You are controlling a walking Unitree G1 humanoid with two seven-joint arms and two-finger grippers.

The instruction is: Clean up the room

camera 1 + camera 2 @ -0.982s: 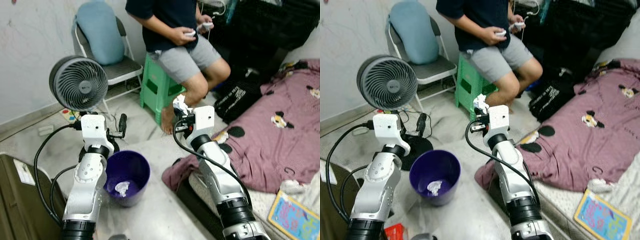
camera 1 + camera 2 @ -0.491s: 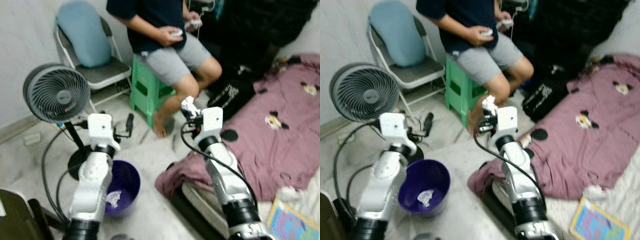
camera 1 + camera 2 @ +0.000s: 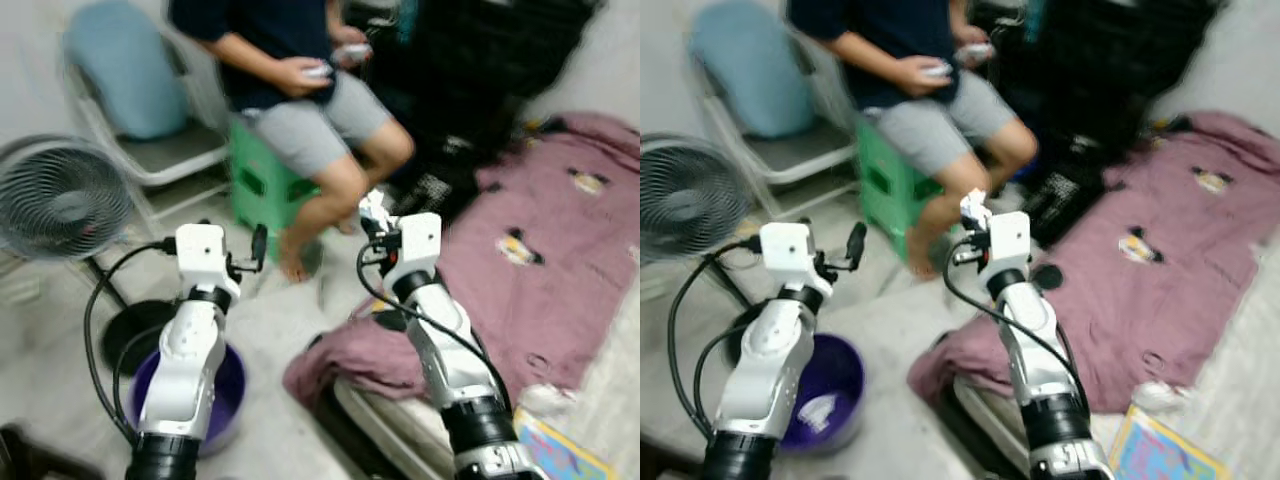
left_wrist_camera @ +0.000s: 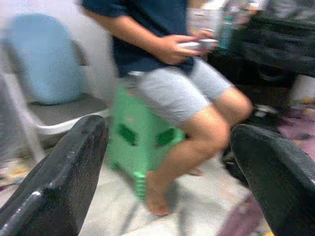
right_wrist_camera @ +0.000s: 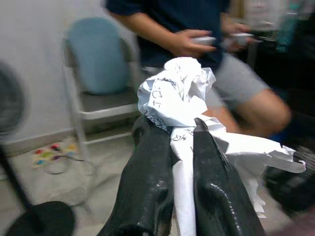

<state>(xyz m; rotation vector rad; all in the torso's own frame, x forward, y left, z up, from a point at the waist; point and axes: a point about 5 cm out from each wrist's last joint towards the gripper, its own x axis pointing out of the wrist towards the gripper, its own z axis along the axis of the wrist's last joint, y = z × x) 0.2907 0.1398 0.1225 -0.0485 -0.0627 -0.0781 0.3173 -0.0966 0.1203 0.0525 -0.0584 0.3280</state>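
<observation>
1. Right gripper (image 5: 170,142): fingers pinched narrow on a crumpled paper wad (image 5: 179,96). The wad sits raised at the fingertips, in front of the robot, above the floor between the person's (image 3: 290,80) feet and the edge of the purple blanket (image 3: 530,260).
2. Left gripper (image 3: 258,243): fingers (image 4: 59,182) spread wide, holding nothing, pointing toward the green stool (image 4: 140,135) and the person's leg.
3. Purple bin (image 3: 820,395): low on the robot's left, partly hidden behind the left arm, a white scrap already inside. Well apart from the held wad.
4. Risk, drop short: most of the paper bulges beyond the fingertips; a jolt while turning could probably shake it loose onto the floor or blanket.
5. Risk, contact: both grippers are close to the person's shin and foot; reaching forward could strike them.
6. Risk, obstruction: the left arm hangs over the bin's rim and may block the right arm's path; the fan (image 3: 55,200) and its cable stand just beside.
7. Risk, aim: head views are blurred, so judging the bin's position is uncertain.
</observation>
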